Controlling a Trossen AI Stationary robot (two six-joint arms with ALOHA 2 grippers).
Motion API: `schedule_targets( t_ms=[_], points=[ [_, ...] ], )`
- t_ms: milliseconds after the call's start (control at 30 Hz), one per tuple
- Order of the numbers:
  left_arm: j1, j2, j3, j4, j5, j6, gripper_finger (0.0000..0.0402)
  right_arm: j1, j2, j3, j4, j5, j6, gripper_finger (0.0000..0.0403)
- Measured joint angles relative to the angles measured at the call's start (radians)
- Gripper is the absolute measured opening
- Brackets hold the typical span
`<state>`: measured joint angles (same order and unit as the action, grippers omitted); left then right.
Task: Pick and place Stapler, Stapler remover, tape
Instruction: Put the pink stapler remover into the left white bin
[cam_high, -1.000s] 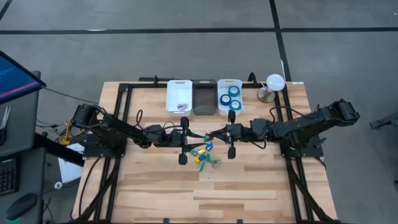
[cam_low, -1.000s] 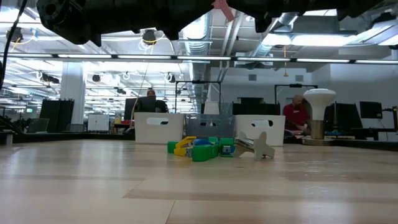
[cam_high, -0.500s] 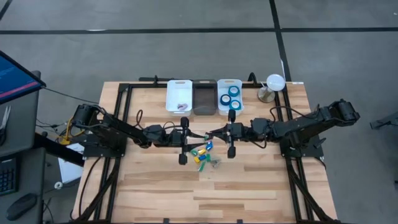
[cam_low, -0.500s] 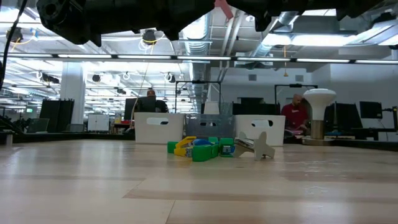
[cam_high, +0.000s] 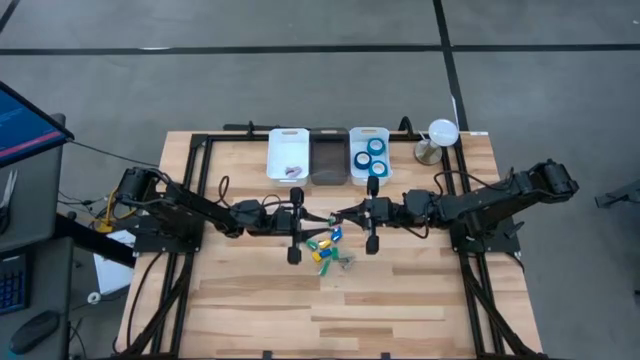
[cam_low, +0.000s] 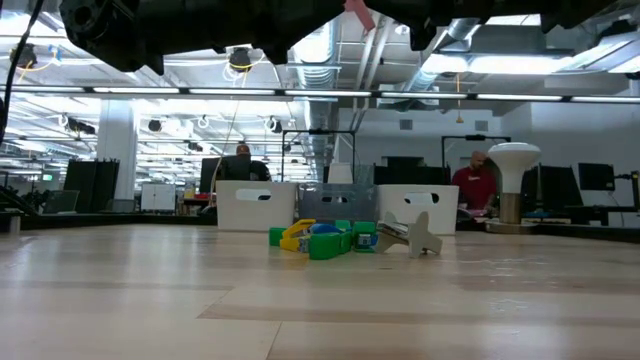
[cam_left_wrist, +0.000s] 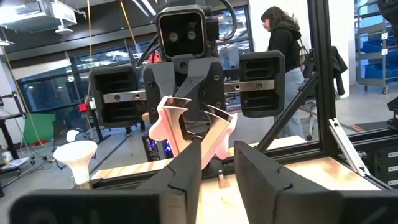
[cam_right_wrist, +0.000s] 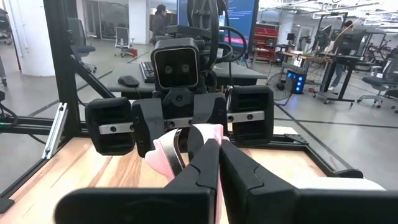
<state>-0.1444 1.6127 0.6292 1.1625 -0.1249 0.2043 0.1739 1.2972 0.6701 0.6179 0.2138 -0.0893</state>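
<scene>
Stapler remover (cam_left_wrist: 193, 124): pink, held in the air just in front of the dark bin (cam_high: 328, 157).
Right gripper (cam_right_wrist: 217, 146): fingers pressed together on it.
Left gripper (cam_left_wrist: 217, 152): fingers part-spread around it; grip unclear.
Tape (cam_high: 372, 152): white bin (cam_high: 355, 134) beside the dark bin.

Three bins (cam_high: 328, 155) stand side by side at the surface's (cam_high: 250, 310) far edge, the tape (cam_high: 372, 152) rolls in the right one. A lamp (cam_high: 438, 135) stands toward the far right corner. Small pieces (cam_high: 328, 250) lie heaped mid-surface, before the bins.
</scene>
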Motion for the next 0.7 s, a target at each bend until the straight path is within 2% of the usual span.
schedule_targets(
  t_ms=[200,700],
  points=[
    [0.000,0.000,0.000,0.000,0.008,-0.001,0.0009,-0.005,0.000,0.000,0.000,0.000,0.000,0.0000],
    [0.000,0.000,0.000,0.002,0.021,-0.002,0.0001,-0.006,0.000,0.000,-0.004,-0.004,0.001,0.0008]
  ],
)
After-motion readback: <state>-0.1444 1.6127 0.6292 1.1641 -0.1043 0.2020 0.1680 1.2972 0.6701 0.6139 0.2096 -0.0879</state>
